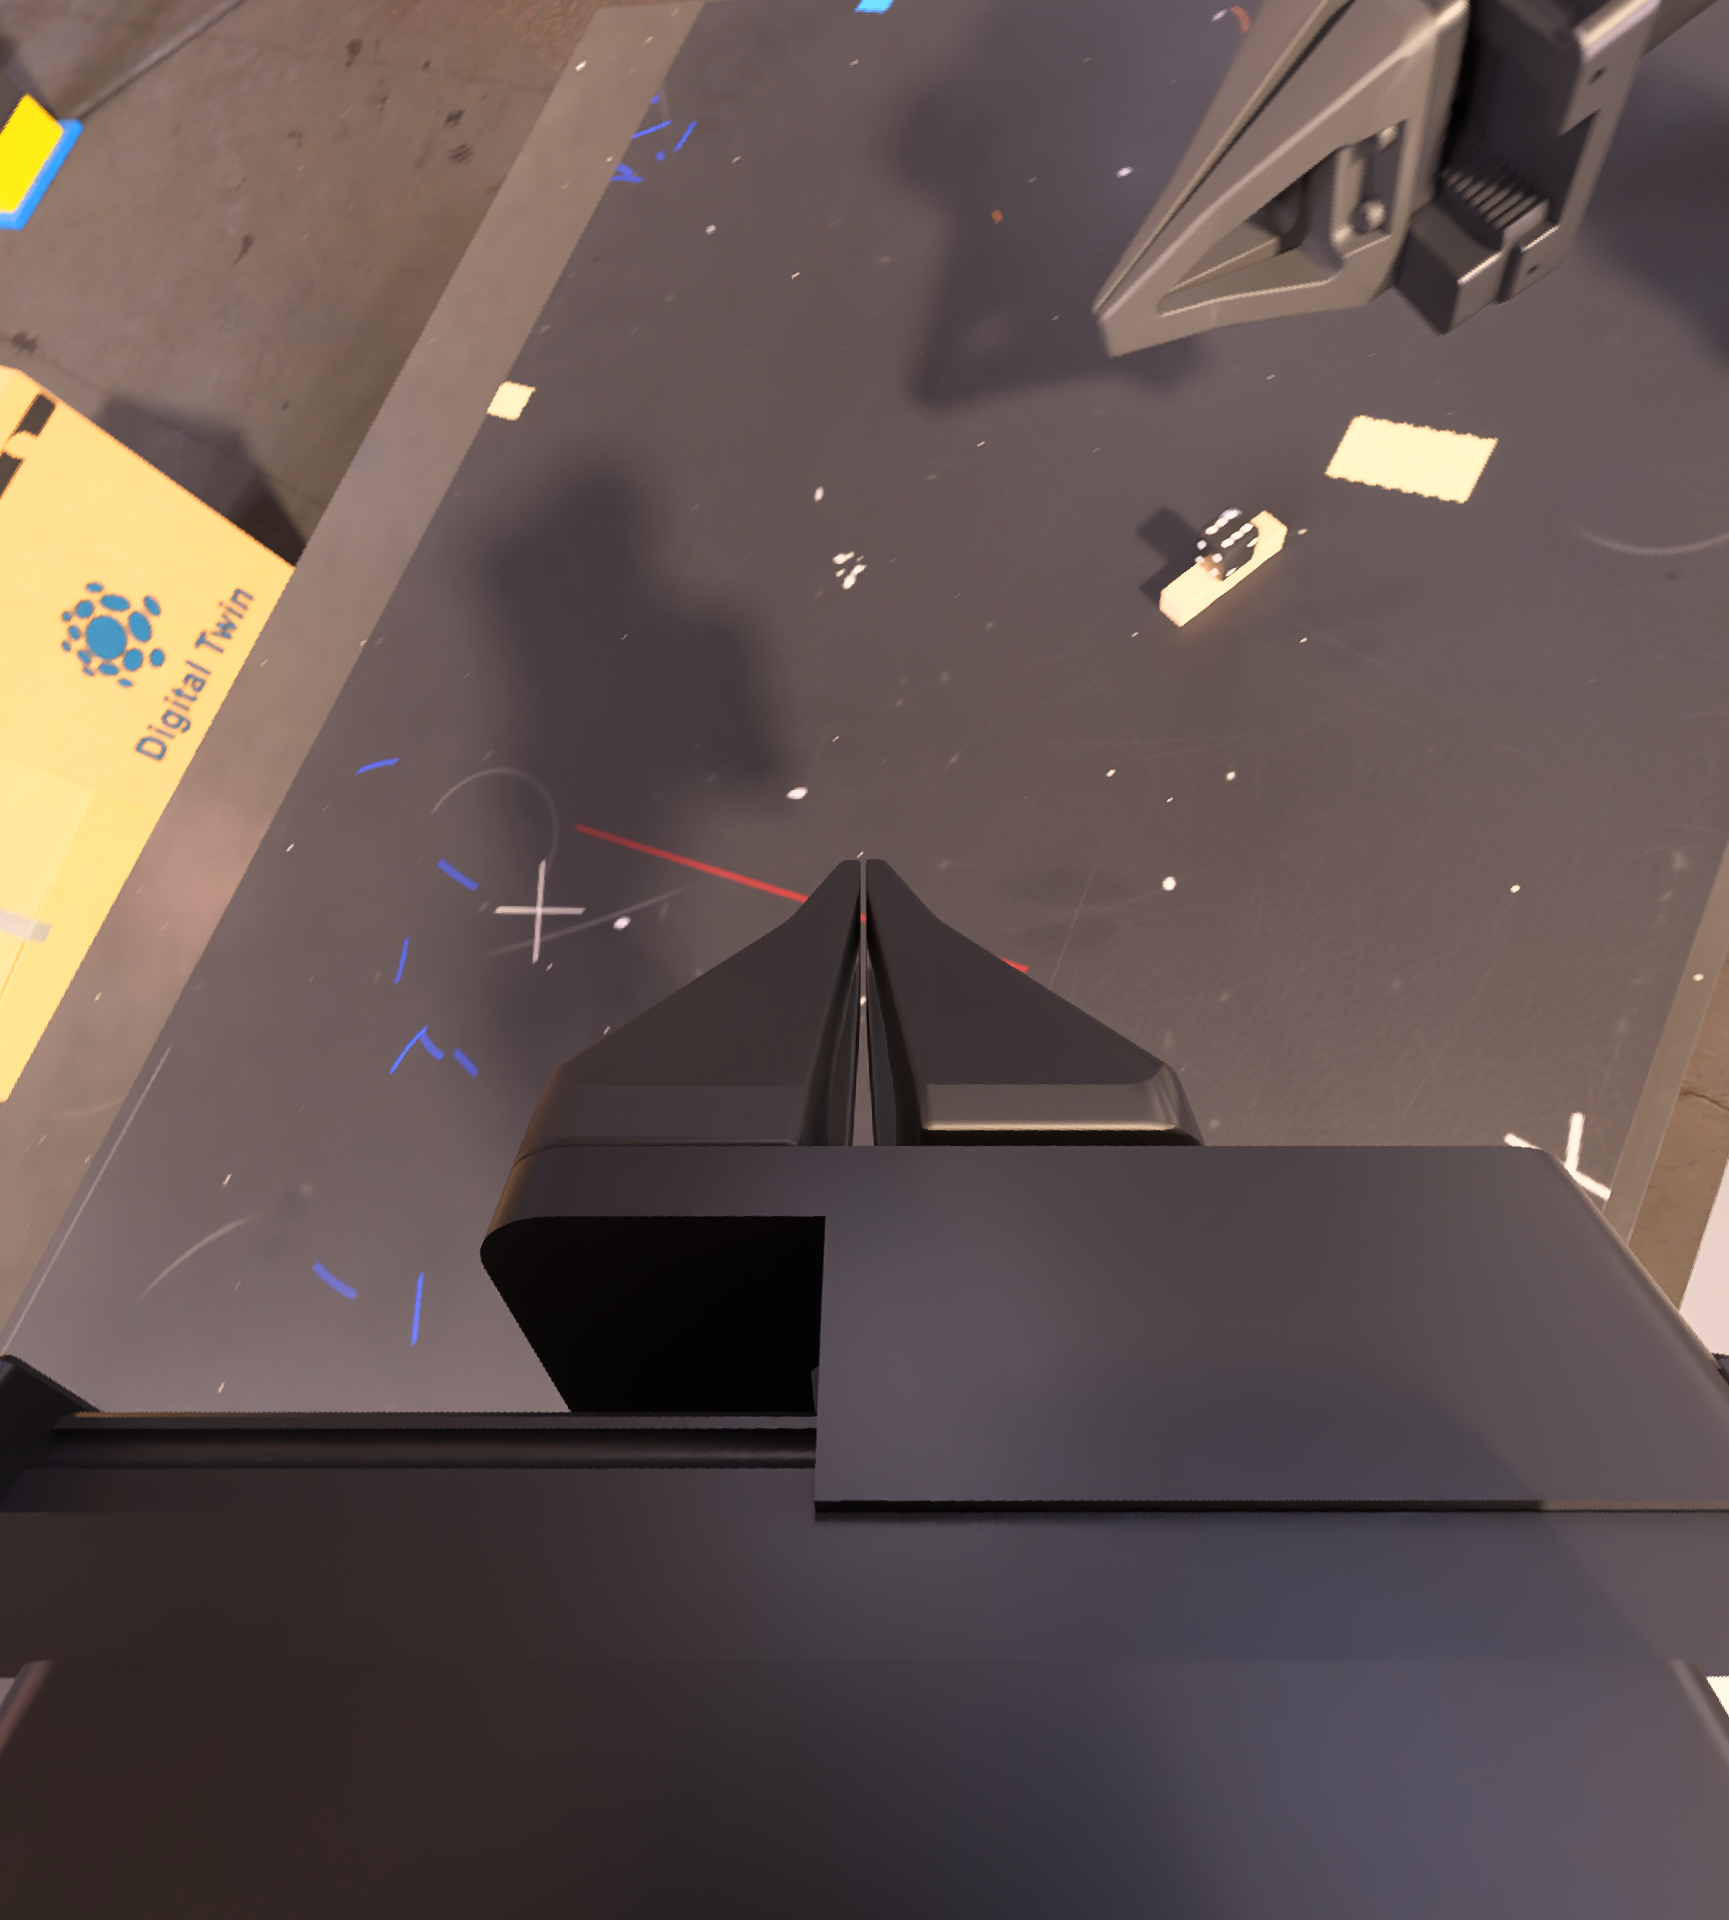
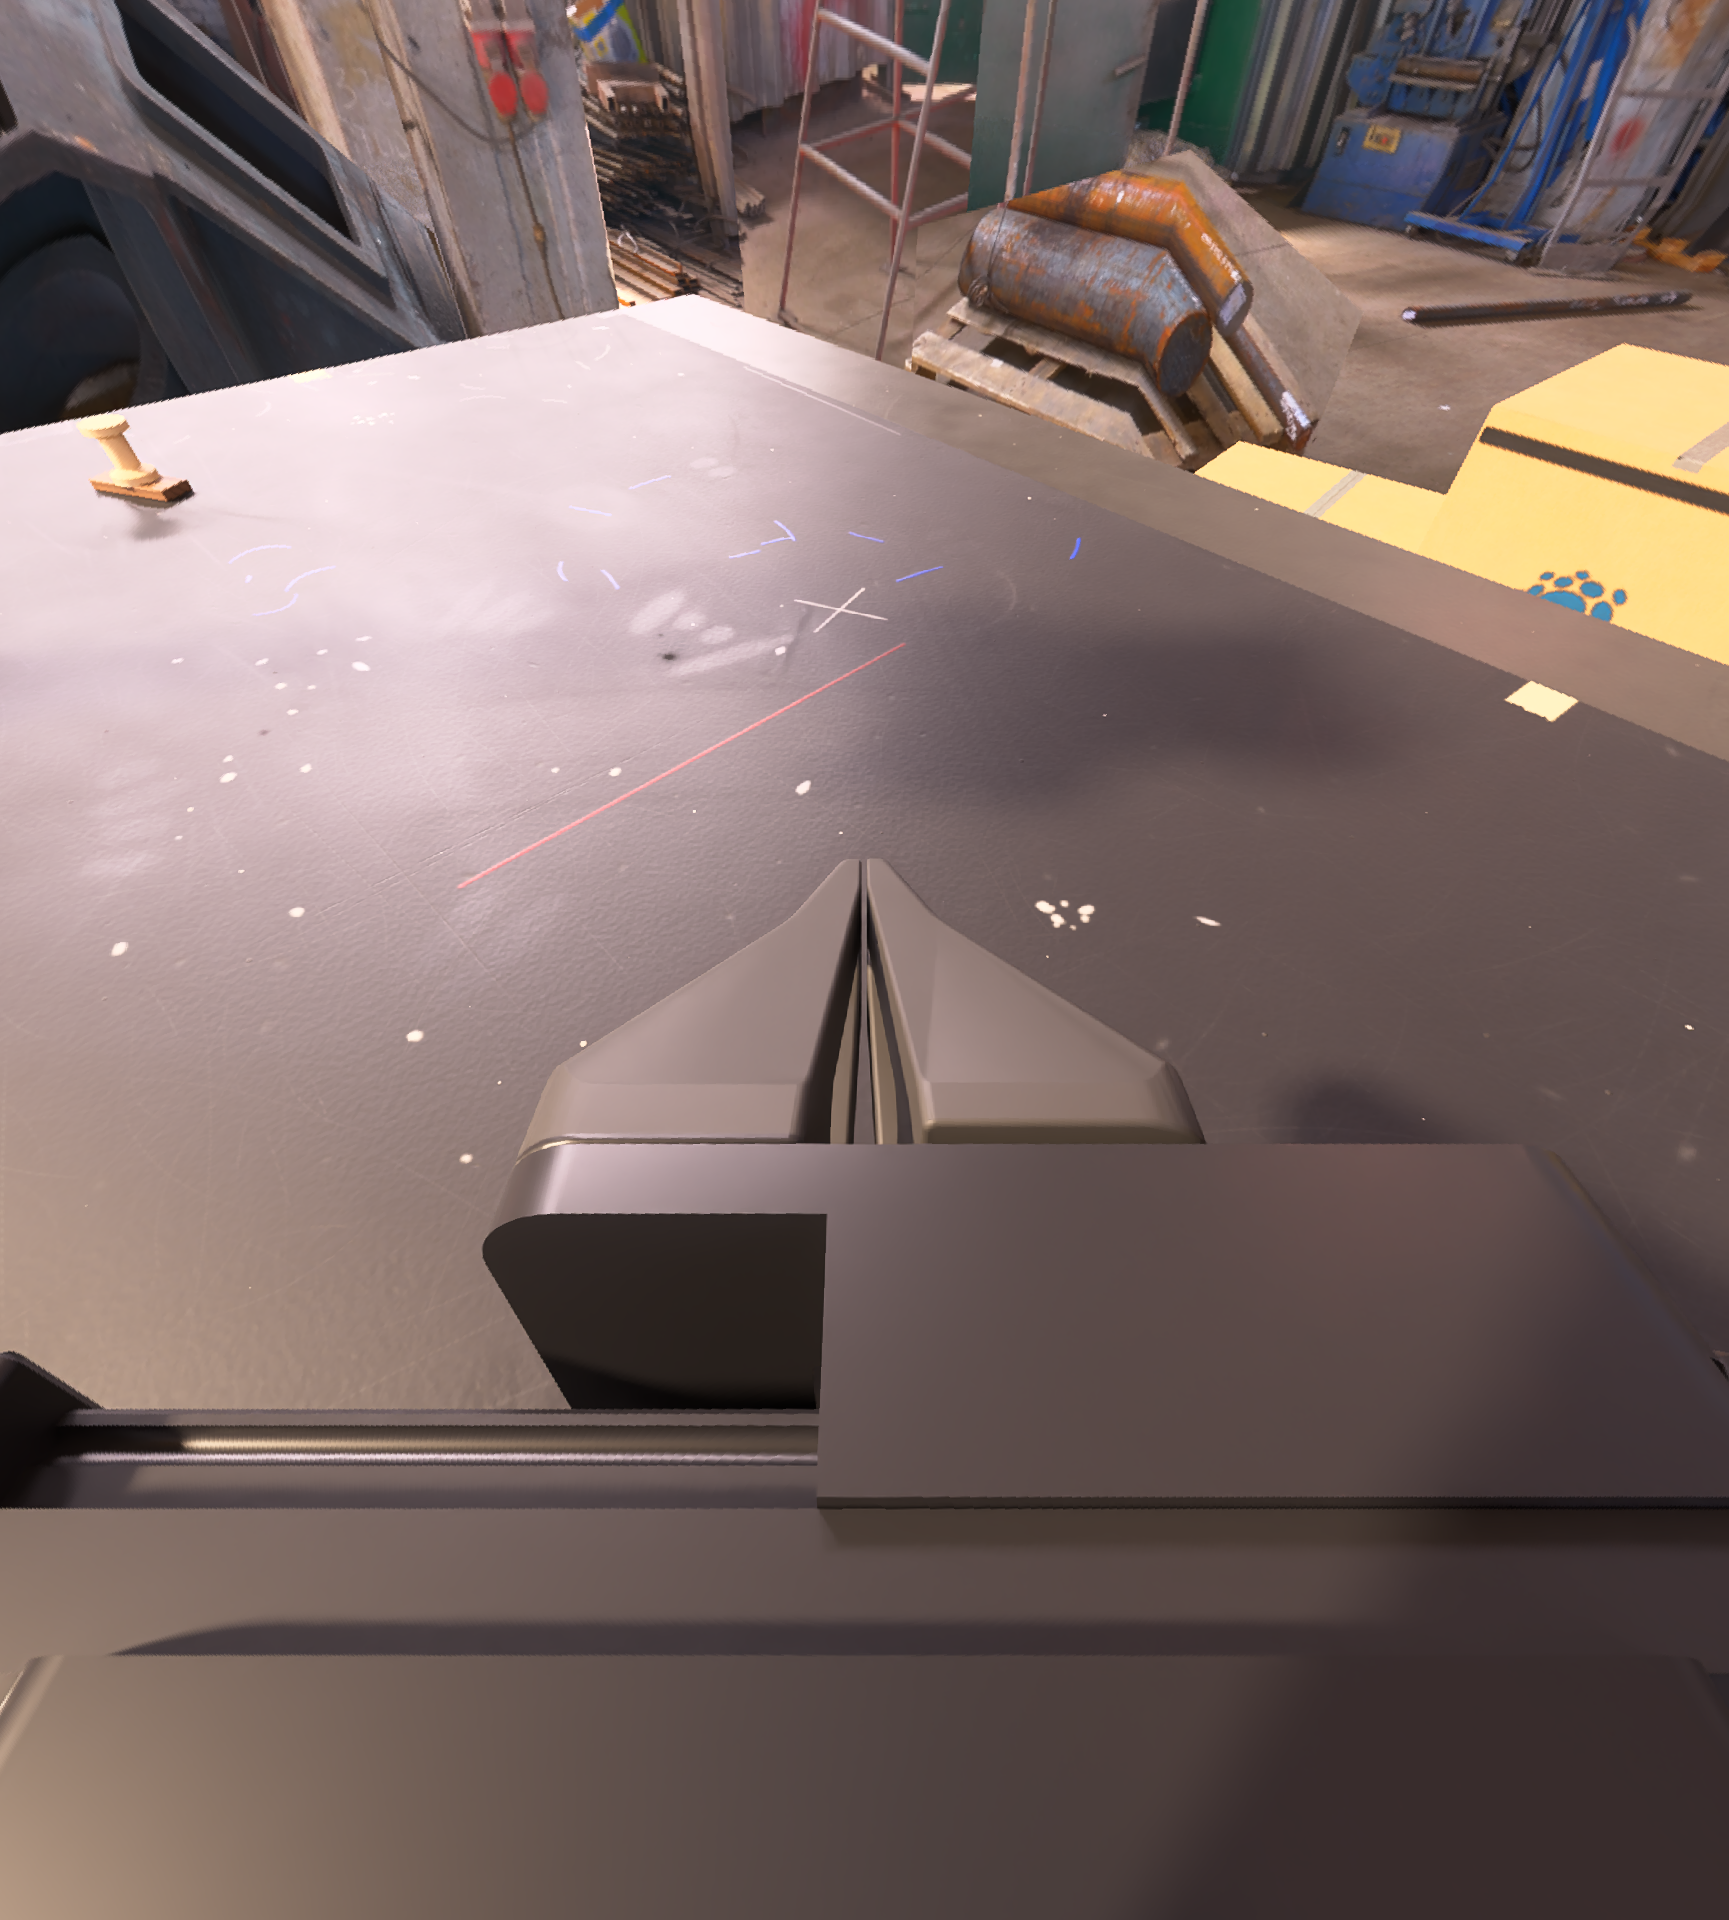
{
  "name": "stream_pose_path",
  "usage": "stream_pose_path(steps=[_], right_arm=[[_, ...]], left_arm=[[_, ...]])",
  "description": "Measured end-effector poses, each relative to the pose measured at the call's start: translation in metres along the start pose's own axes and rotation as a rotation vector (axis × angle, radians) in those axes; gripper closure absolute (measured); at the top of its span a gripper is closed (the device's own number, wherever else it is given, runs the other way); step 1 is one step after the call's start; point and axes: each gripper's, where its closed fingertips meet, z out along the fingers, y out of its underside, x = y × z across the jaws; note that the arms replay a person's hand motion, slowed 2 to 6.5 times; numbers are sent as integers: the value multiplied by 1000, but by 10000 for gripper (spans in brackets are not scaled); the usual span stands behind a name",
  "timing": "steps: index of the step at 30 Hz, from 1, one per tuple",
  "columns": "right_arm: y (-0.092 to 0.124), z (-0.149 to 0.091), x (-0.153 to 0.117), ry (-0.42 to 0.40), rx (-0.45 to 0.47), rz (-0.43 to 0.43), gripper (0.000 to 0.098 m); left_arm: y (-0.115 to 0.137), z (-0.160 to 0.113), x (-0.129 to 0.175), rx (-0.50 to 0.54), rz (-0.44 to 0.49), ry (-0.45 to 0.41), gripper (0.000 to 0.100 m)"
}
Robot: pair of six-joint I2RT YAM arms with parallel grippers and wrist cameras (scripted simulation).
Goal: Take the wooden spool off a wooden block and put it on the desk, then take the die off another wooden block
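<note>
In the left wrist view a dark die with white pips (image 1: 1229,542) sits on a pale wooden block (image 1: 1215,587) on the dark desk (image 1: 943,675), far ahead and to the right of my left gripper (image 1: 862,864), which is shut and empty. The right gripper's fingers (image 1: 1151,301) hang at the top right, above the desk. In the right wrist view a pale wooden spool (image 2: 117,447) stands upright on a brown wooden block (image 2: 145,486) at the far left of the desk (image 2: 1255,883). My right gripper (image 2: 862,864) is shut and empty, far from it.
Yellow cardboard boxes (image 1: 60,644) stand off the desk's left edge in the left wrist view, off its right edge in the right wrist view (image 2: 1660,499). Pale tape patches (image 1: 1411,457) and a red line (image 2: 683,764) mark the desk. A rusty tank on a pallet (image 2: 1099,281) lies beyond the desk.
</note>
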Motion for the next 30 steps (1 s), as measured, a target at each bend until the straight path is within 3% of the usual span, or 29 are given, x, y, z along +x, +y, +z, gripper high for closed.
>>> stream_pose_path(steps=[6,12,20,30], right_arm=[[-2,-3,2,8,5,-4,970],[-2,-5,3,9,8,0,970],[-2,-5,2,-2,11,17,970],[1,-5,1,-6,-2,19,970]], left_arm=[[32,-58,-56,-85,-70,-148,992],[96,-108,-99,-304,-168,-199,992],[203,-157,-130,-606,-257,-148,871],[303,-179,-126,-842,-262,6,792]])
